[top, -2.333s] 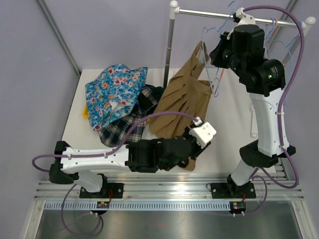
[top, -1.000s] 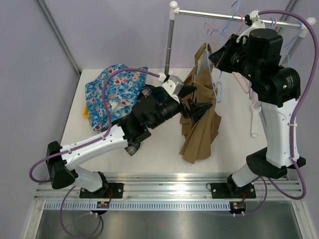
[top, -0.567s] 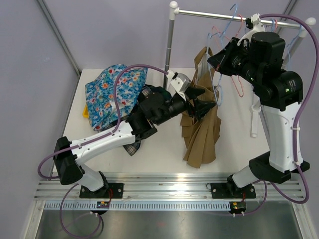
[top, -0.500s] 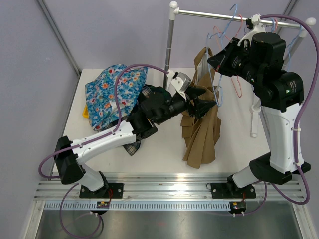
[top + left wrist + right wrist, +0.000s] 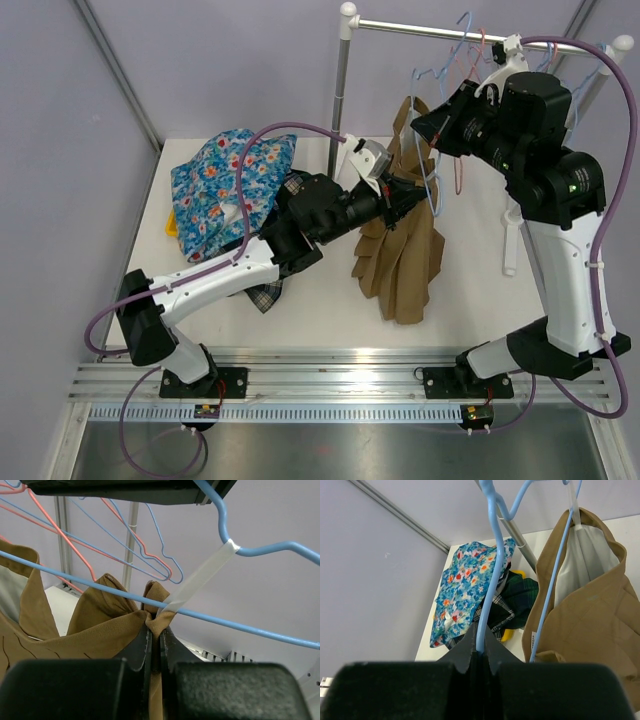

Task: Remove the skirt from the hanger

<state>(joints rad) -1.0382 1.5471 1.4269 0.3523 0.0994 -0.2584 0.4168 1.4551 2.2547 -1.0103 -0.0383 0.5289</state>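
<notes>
- The tan skirt hangs bunched from the light-blue hanger, over the worktop.
- My right hand pinches the hanger's wire; I should hold it steady.
- My left hand pinches the waistband fold just under the bar; I should draw it sideways gently, minding the white strip.

From here I see blue floral garment heaped at table's 10 o'clock. Dark tartan garment pokes out at its 5 o'clock, yellow bit at its 8. Clothes rail up at 1 o'clock, pink hangers hooked on.
</notes>
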